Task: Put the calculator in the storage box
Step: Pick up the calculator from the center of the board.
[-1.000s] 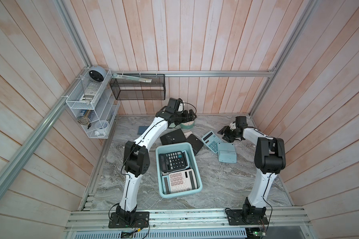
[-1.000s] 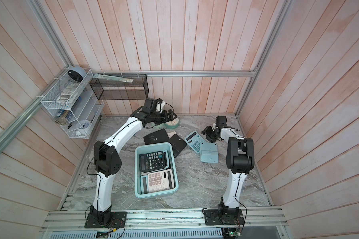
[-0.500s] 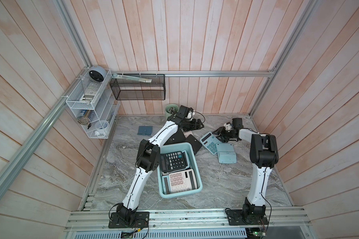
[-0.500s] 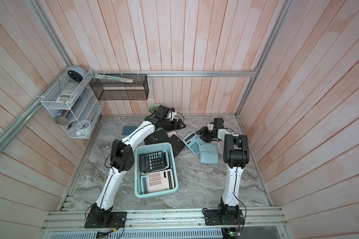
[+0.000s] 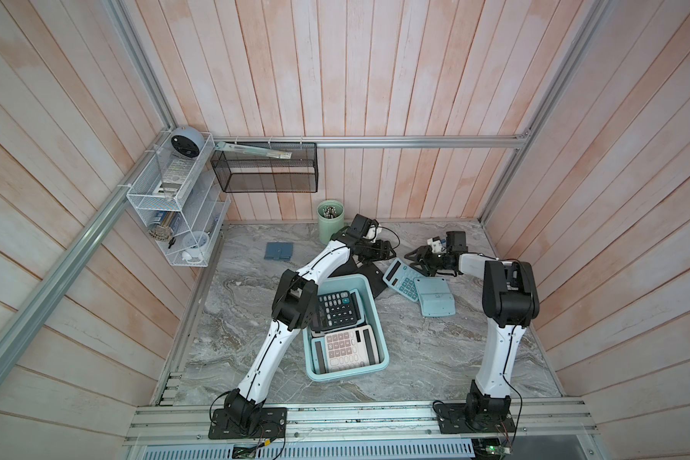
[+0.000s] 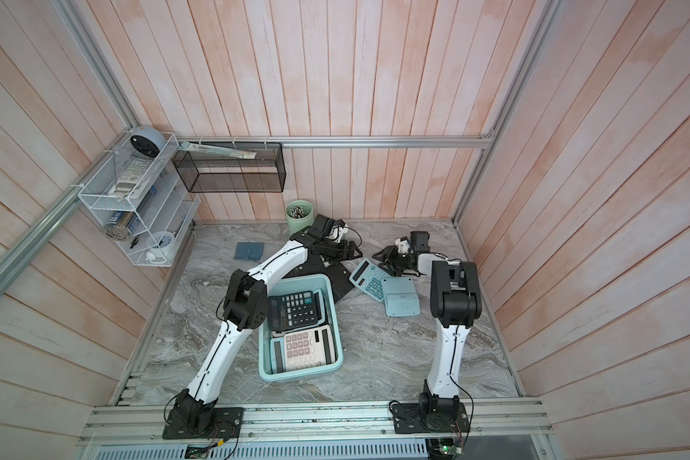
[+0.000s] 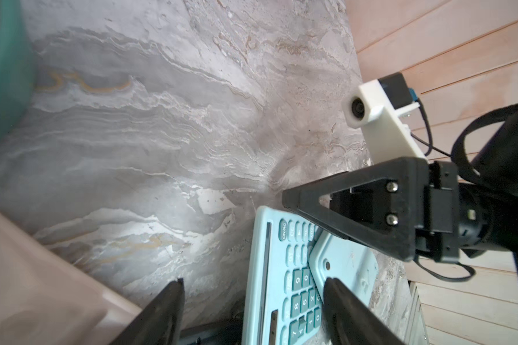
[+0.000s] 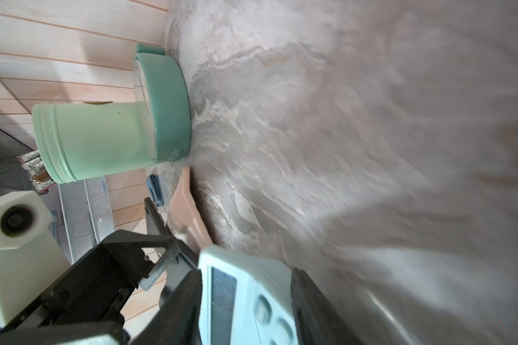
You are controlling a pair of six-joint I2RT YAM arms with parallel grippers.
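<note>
Right claw (image 5: 415,263): about half closed, fingers (image 8: 186,298) at one corner of the blue calculator (image 5: 400,278) at its display end. The calculator lies on the table, outside the box (image 5: 347,374), at its 2 o'clock. Left claw (image 7: 251,289): partly open, empty, near the calculator at its 11 o'clock.

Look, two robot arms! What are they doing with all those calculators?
They are putting calculators into the aqua box. A black calculator and a pinkish calculator already lie inside. The right arm has its jaws at one corner of the screen end of a blue calculator. It lies on the table, with a pale blue calculator face down across its corner. The left arm reaches in beside it, jaws open and empty.
</note>
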